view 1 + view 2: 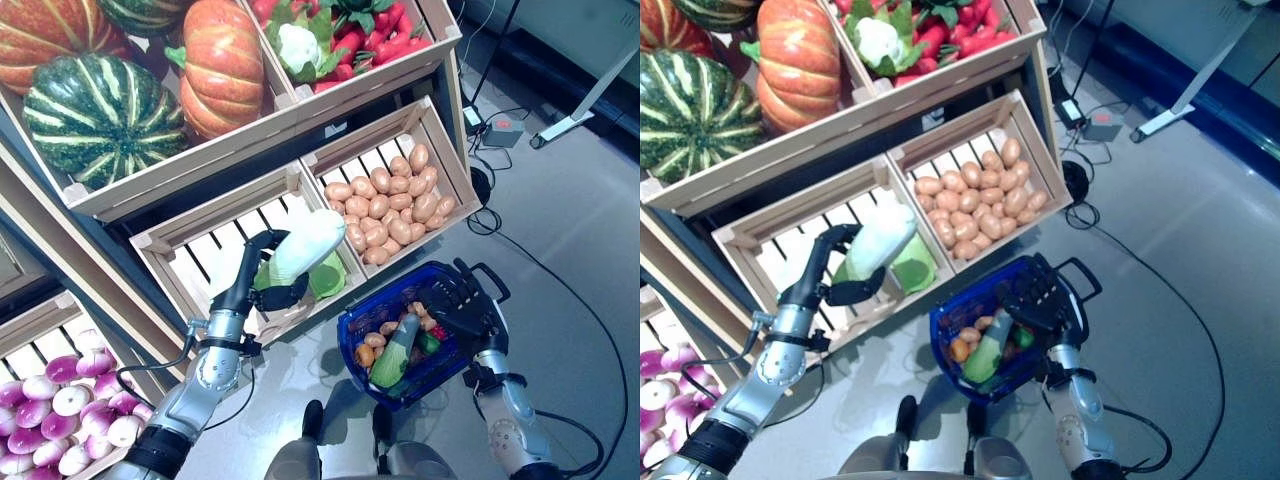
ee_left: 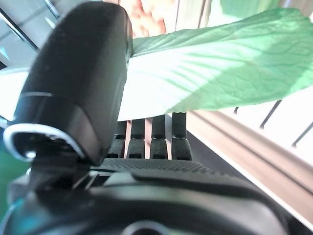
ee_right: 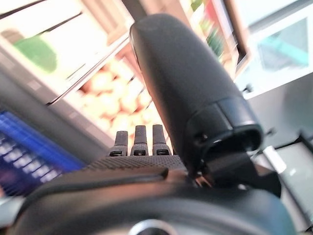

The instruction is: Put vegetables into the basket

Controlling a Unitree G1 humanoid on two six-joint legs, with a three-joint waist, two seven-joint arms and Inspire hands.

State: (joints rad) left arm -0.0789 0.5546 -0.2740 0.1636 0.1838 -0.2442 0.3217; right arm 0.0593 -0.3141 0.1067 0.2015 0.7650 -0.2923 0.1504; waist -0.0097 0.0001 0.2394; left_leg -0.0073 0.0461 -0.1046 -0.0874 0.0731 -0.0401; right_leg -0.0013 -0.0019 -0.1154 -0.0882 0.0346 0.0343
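Gripping a cabbage (image 1: 305, 247) over the slatted crate (image 1: 190, 250), left hand (image 1: 262, 280) is curled; right hand (image 1: 458, 305) is open above the basket (image 1: 365, 318) beside potatoes (image 1: 390, 205).

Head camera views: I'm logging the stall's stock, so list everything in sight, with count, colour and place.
Cabbage: one, pale green and white, held over the slatted crate.
Slatted crate: one, light wood, lower shelf, green leaves inside.
Potatoes: a heap, tan, in the crate beside it.
Pumpkins: orange and striped green, several, upper crate.
Cauliflower: one, white, among red peppers, top crate.
Turnips: many, purple and white, low crate at left.
Basket: one, blue, holding mixed vegetables, on the right hand's side.
Left hand: curled round the cabbage.
Right hand: at the basket's rim, open.
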